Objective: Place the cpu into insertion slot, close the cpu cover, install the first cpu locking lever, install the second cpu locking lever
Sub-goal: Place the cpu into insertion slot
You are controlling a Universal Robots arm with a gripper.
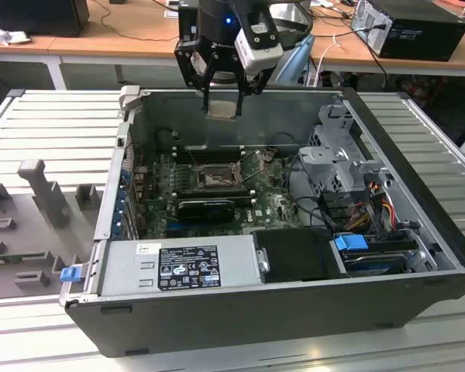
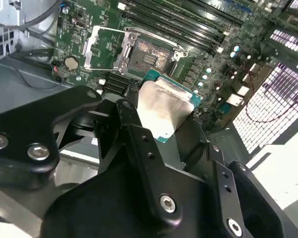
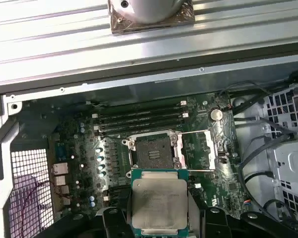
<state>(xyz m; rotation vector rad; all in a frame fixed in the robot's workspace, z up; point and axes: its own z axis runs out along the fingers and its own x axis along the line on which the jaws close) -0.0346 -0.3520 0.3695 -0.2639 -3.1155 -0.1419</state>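
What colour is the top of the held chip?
Dull silver chip, green rim; best in the first wrist view.

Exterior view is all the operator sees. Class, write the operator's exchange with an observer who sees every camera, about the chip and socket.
Operator: Is the socket open?
Observer: Yes; in the first wrist view the cover is swung aside, the socket bare.
Operator: Which chip face shows?
Observer: The chip shows its silver top in both wrist views.
Operator: How is it held?
Observer: In the second wrist view the gripper clamps two opposite edges.
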